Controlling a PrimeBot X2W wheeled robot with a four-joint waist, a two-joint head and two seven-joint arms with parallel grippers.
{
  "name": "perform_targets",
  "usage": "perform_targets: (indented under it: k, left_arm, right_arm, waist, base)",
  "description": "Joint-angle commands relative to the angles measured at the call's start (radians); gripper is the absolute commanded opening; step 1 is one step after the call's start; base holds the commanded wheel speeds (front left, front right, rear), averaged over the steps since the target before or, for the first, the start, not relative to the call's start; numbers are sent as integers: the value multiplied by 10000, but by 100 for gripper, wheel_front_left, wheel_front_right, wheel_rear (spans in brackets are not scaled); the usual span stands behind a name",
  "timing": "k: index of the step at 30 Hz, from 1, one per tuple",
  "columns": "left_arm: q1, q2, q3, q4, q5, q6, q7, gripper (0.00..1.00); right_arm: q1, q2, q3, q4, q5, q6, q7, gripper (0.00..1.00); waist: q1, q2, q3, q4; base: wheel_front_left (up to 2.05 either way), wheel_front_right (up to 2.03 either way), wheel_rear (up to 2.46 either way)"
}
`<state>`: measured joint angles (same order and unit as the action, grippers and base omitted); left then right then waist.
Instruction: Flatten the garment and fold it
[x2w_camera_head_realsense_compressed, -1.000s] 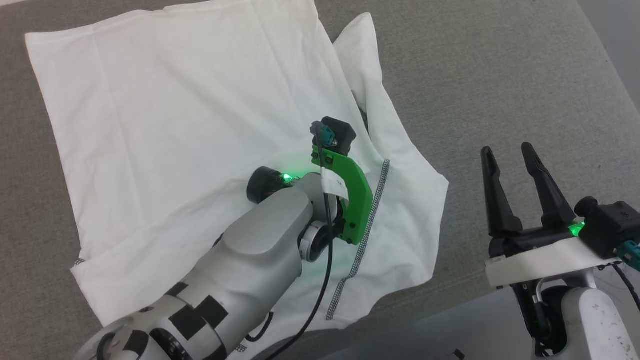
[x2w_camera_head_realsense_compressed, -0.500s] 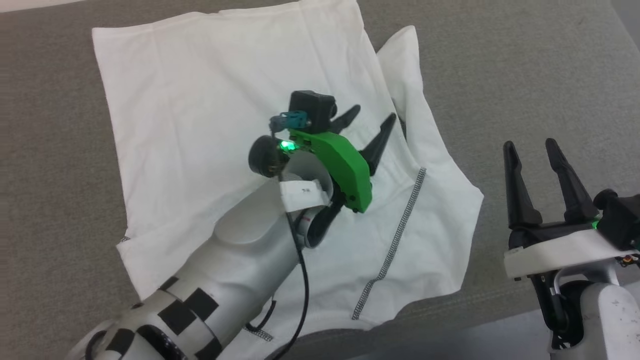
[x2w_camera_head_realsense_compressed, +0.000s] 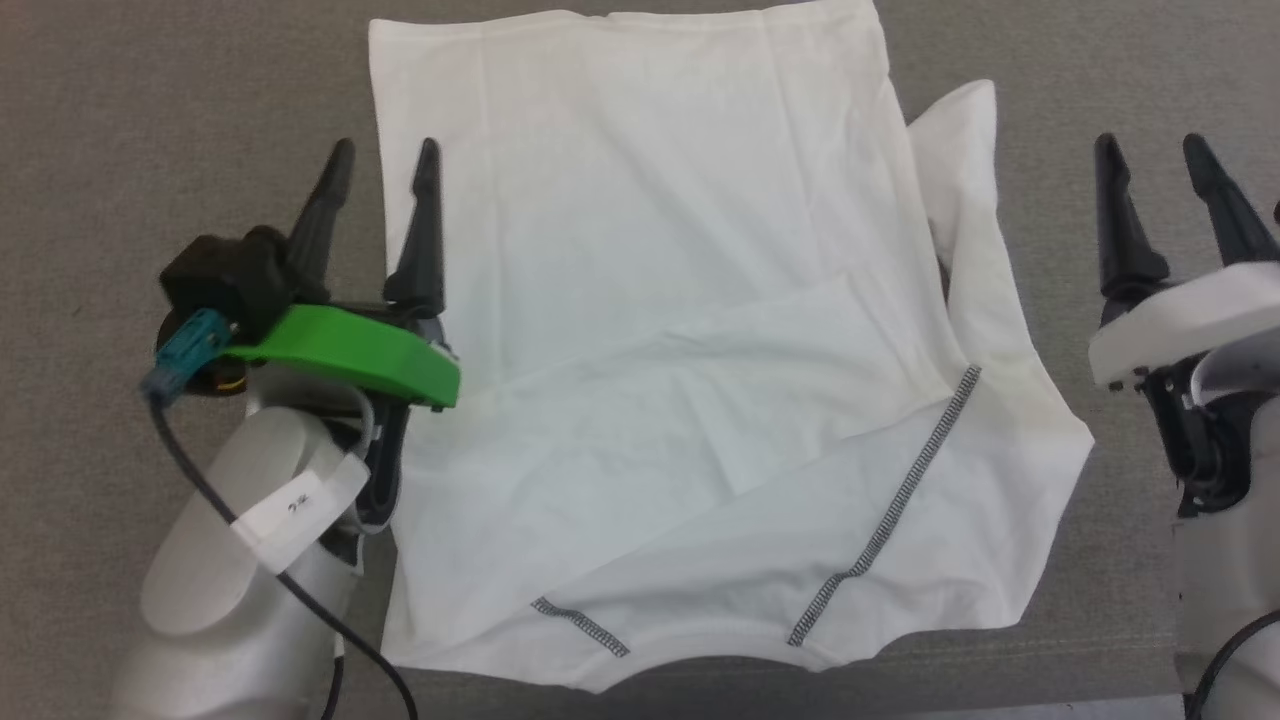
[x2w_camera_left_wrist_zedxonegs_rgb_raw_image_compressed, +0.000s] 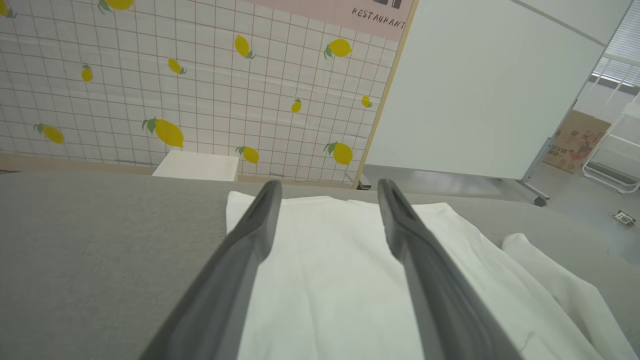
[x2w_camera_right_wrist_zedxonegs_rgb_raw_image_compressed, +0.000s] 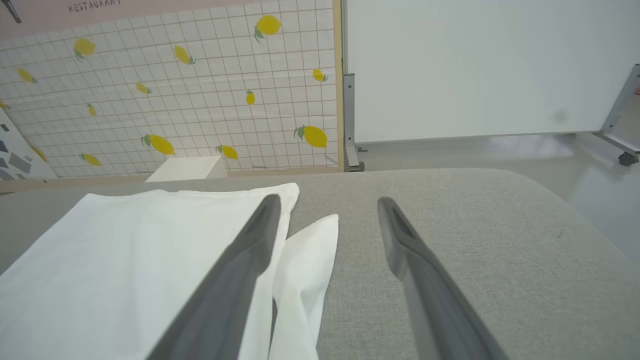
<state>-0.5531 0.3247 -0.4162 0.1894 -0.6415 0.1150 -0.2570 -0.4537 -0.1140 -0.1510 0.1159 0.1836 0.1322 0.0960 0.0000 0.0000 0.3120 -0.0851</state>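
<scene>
Left claw now wide, seemingly empty

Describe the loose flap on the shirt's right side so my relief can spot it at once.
On the grey surface lies a white shirt. Along its right edge, near the far corner and towards the right gripper, a narrow rounded flap pokes out. Nothing else breaks the shirt's straight outline up there.

One white garment, two lines of dark zigzag stitching, two grippers, left gripper and right gripper, four dark fingers, one white box
</scene>
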Motion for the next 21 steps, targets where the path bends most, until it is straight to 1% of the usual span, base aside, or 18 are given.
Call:
perform_targets:
  k: [1,3,5,9,12,15,21]
  left_arm:
    - [367,5,385,-261,266,-33,-45,100]
    - [851,-104,1153,-703,702,-142,-45,100]
    - [1226,-274,1790,-1023,1091,-298,-46,100]
    - [1755,-724,2818,-1498,1729,-762,-46,100]
    - [1933,-1033,3281,-1644,2107,-1069,-46,100]
    - [2003,-1411,3705,-1741,2426,-1356,-46,100]
    - [1991,-2046,4318,-1831,2862,-1886,-47,100]
  right_arm:
    - [-417,-53,-76,265,182,-15,51,100]
    - [-952,-336,-159,816,187,-15,244,100]
    - [-1516,-431,-412,1364,325,-15,408,100]
    - [-2703,-670,-936,2538,266,-15,1009,100]
    - [-3466,-830,-1451,3331,31,-15,1599,100]
    - [-4132,-1025,-1893,3987,-557,-15,2377,100]
    - [-5073,-1110,-2558,4505,-1634,-15,4114,100]
  waist:
    - [0,0,246,525]
    - [0,0,393,759]
    - [0,0,570,975]
    - [0,0,1053,1360]
    - [0,0,1437,1634]
    - [0,0,1847,1916]
    - [0,0,2497,2332]
  base:
    - [0,0,0]
    - [0,0,0]
    - [0,0,0]
    - [0,0,0]
    - [0,0,0]
    - [0,0,0]
    - [0,0,0]
